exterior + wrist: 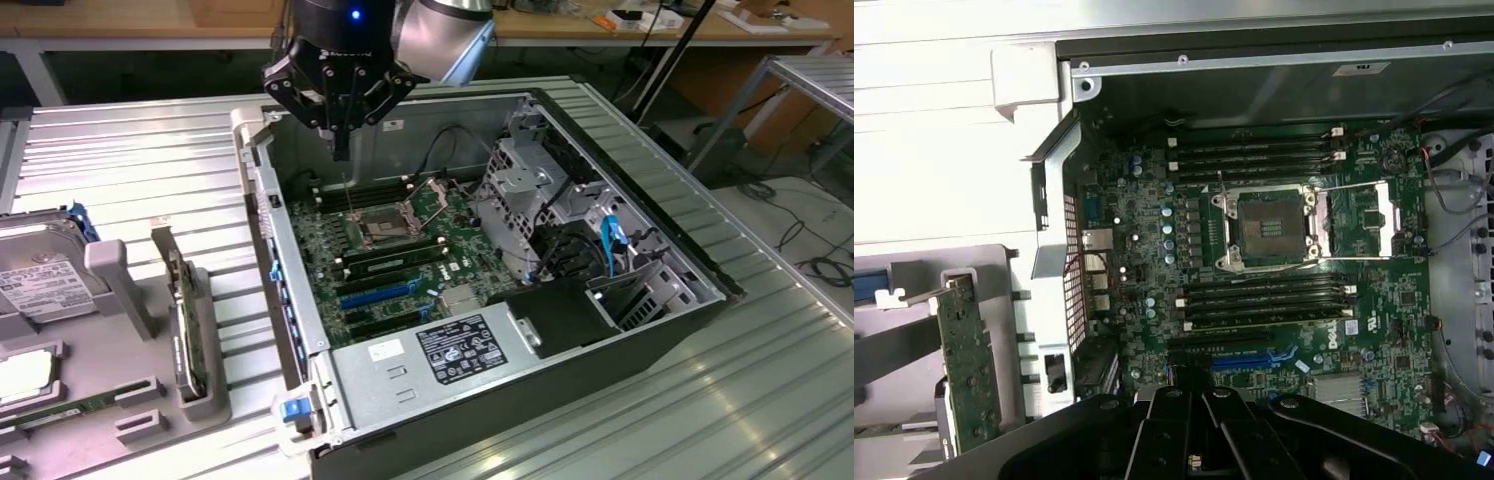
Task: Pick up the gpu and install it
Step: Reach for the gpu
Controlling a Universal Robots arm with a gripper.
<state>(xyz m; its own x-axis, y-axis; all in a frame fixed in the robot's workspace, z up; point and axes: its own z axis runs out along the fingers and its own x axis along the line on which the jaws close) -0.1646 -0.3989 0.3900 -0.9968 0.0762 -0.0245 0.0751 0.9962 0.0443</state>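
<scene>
Black hand (342,148), closed on nothing, hangs over the open computer case (441,115). The gpu (183,320) stands edgewise in a holder (200,392)

Exterior view: set high, off one corner of the computer case (574,410), facing down at a slant, far enough back to take in the whole case and the tabletop (147,160) around it. Wrist view: close above the case, just behind the tool (1194,430), facing straight down. Shared by both: the motherboard (400,240) inside the case and the grey rack (127,290) just beside it.
</scene>
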